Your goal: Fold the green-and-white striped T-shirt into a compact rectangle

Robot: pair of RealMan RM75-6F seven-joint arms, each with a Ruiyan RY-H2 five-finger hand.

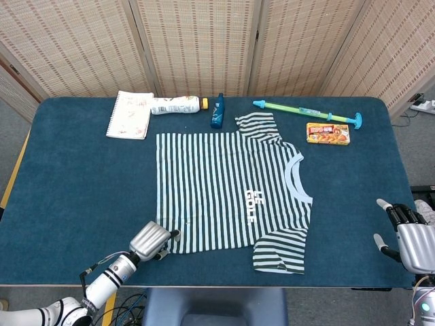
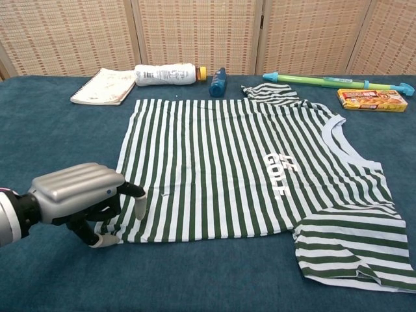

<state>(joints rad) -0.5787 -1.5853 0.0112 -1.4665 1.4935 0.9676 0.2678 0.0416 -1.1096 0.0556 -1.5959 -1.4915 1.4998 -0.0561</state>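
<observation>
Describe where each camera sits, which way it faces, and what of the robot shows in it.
Head view: high above the near table edge, looking steeply down on the striped T-shirt; left hand with forearm, right hand at the frame edge.
Chest view: low at the near edge, facing across the table toward the woven screens; only the left hand shows.
Shared: T-shirt, left hand, notebook, water gun.

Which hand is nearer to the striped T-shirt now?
Left. The left hand is at the near hem corner of the striped T-shirt, fingers over its edge. The right hand is beyond the sleeves, apart from it.
</observation>
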